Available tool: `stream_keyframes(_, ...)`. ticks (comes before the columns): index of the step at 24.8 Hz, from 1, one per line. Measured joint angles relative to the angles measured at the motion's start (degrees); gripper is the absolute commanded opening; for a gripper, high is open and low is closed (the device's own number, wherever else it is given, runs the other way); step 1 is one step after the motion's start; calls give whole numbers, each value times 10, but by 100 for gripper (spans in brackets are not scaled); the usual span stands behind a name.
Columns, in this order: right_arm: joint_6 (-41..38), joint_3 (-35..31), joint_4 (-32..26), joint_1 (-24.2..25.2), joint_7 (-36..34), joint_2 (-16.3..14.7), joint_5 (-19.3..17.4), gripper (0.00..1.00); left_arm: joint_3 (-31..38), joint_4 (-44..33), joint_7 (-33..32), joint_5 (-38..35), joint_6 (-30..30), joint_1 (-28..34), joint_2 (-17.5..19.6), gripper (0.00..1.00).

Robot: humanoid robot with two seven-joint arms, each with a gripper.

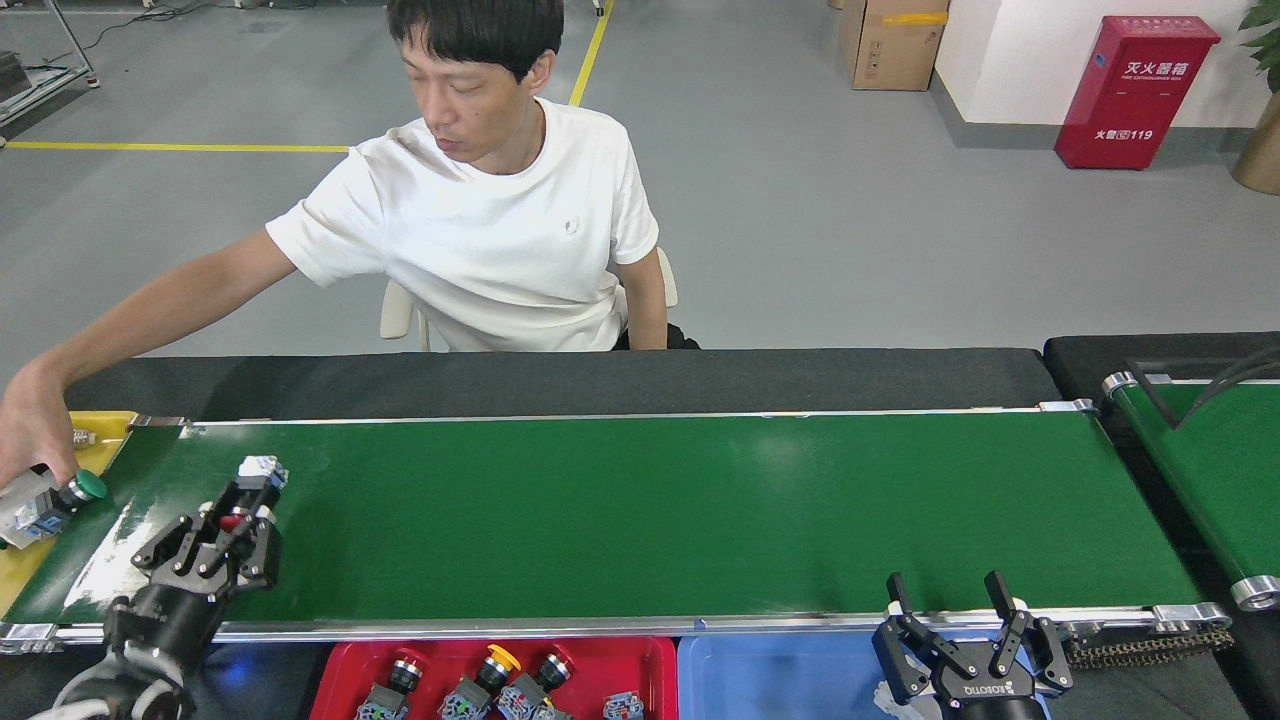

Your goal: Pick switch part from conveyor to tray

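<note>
1. Grey shop floor with yellow lines, a red fire cabinet (1135,90) at the back right and a cardboard box (890,42) next to it. Up front is the conveyor (650,510), long glossy green belt with silver rails, mostly bare.
2. Left gripper (235,525) sits over the belt's left end, fingers pinched in on a switch part (250,485), red button bit between them and a grey/blue contact block sticking out past the tips. Looks like it has hold of it, though I can't tell whether the part has left the belt.
3. Right gripper (965,620) is parked at the near rail over the blue tray (770,675), fingers spread wide, nothing in them.
4. Red tray (345,665) sits just below the near rail with several switch parts already in it, so that's my guess for the drop spot.
5. A person (480,220) sits across the belt, hand (35,445) down at the far left by the yellow tray (20,565), holding a green-capped switch (60,495).
6. What could go wrong: the grip looks to be on the button end with the block hanging out, so a fast swing could twist the part or drop it short on the rail. That hand is also near the left arm, so swinging wide left risks a bump.
</note>
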Motion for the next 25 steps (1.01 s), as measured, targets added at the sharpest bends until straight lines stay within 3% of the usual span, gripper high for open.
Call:
stream_keyframes(4, -2, 0, 0, 0, 2, 0, 0, 99, 3, -145, -2, 5, -38, 124, -4, 12)
stream_keyframes(8, -18, -1, 0, 0, 2, 0, -1, 99, -6, -204, 0, -16, -51, 195, -27, 26)
stream_keyframes(12, -31, -4, 2, 0, 3, 0, -6, 99, -12, -214, 3, -53, -55, 210, -39, 62)
stream_keyframes(14, -32, -4, 2, 0, 3, 0, -9, 99, -12, -214, 4, -57, -55, 210, -39, 100)
stream_keyframes(21, -73, -36, 0, 5, 12, 0, -10, 99, -11, -213, 6, -58, -55, 210, -56, 100)
stream_keyframes(25, -91, -55, -18, 9, 23, 4, -10, 99, 21, -212, -12, -56, -48, 202, -104, 100)
